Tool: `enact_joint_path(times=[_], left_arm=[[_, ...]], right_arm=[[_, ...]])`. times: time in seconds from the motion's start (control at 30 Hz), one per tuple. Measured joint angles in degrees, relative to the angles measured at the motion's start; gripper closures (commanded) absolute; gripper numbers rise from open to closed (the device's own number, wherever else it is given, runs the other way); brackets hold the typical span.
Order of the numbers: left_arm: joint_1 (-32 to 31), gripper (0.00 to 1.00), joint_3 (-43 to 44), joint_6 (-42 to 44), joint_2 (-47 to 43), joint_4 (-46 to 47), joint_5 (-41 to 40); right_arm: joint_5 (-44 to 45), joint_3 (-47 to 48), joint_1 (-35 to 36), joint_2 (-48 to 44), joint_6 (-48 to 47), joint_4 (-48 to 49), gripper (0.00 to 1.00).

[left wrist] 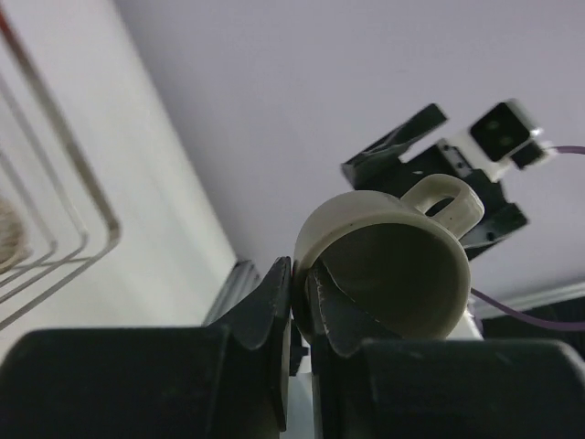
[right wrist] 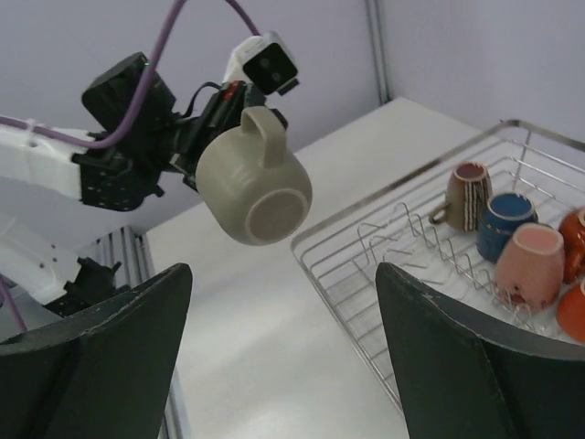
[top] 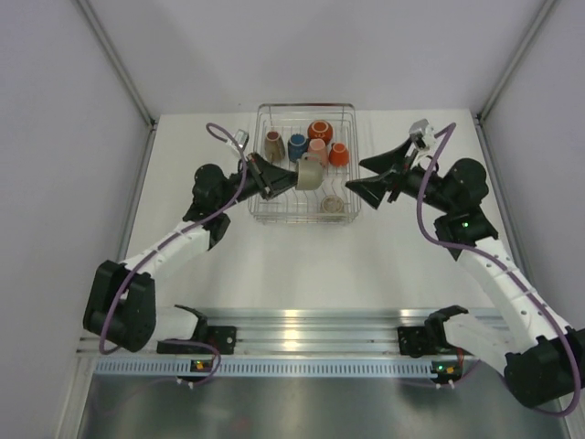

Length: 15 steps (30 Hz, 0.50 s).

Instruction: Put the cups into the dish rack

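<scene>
The left gripper (left wrist: 297, 274) is clamped on the rim of a beige-grey glazed ceramic mug (left wrist: 393, 265). One finger is inside the mouth and the other is against the outer wall, so only the thin wall sits between the pads. The mug hangs on its side in the air, with its loop handle on the side away from the fingers. It looks stiff, smooth and probably slippery. A pinch this narrow could let it pivot, and a knock against wire could chip it, so a slow, low set-down seems wise. Just past the fingertips and lower lies the silver wire dish rack (top: 306, 105) with its upright prongs. Farther in, upturned cups stand together: a brown striped mug (right wrist: 468, 194), a dark blue mug (right wrist: 507, 224), a pink mug (right wrist: 530, 265) and orange mugs (right wrist: 574, 229). Across the rack, the right gripper (right wrist: 283, 302) is spread wide and holds nothing, facing the carried mug.
</scene>
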Motion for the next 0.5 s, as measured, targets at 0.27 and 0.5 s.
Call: enact_joint_path(times=[0.27, 0.5], left_arm=[[-0.92, 1.0, -0.33, -19.32, 6.1, 27.93, 4.79], [-3.13, 1.0, -0.44, -22.97, 6.49, 32.85, 5.79]], right_arm=[[-3.23, 0.02, 5.38, 2.27, 3.69, 11.37, 0.18], [-3.76, 1.22, 9.29, 4.76, 4.22, 13.49, 0.18]])
